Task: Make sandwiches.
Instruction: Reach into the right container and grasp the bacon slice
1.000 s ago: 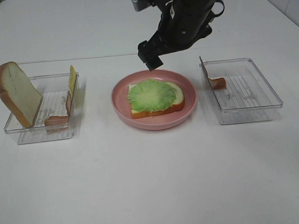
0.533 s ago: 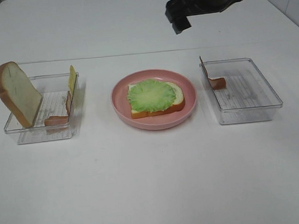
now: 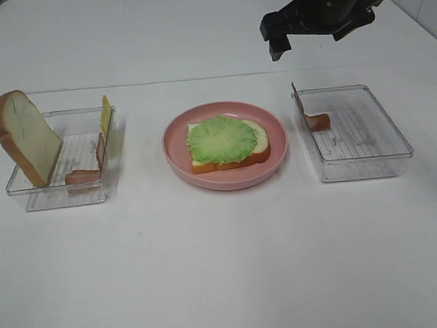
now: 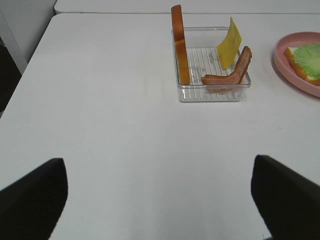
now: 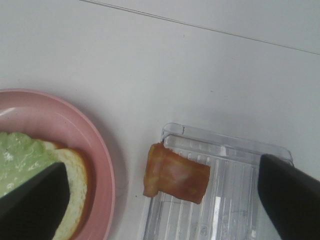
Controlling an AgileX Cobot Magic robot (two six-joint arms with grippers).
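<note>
On my high camera the half-built sandwich (image 3: 228, 144) sits at the centre of the frame: one bread slice (image 3: 261, 150) lying flat on the pink plate (image 3: 174, 156), with a ruffled lettuce leaf (image 3: 220, 137) spread over it. At centre left, a clear tray (image 3: 25, 194) holds a second bread slice (image 3: 25, 136) propped on edge, a cheese slice (image 3: 106, 115) leaning on the far wall, and a bacon strip (image 3: 80, 176). At centre right, another clear tray (image 3: 382, 149) has one bacon piece (image 3: 318, 121) at its far-left corner. My right fingers (image 5: 290, 200) are spread wide and empty, up in the upper right of the frame. My left fingers (image 4: 35, 195) are likewise released, holding nothing over the bare table (image 3: 226, 268).
</note>
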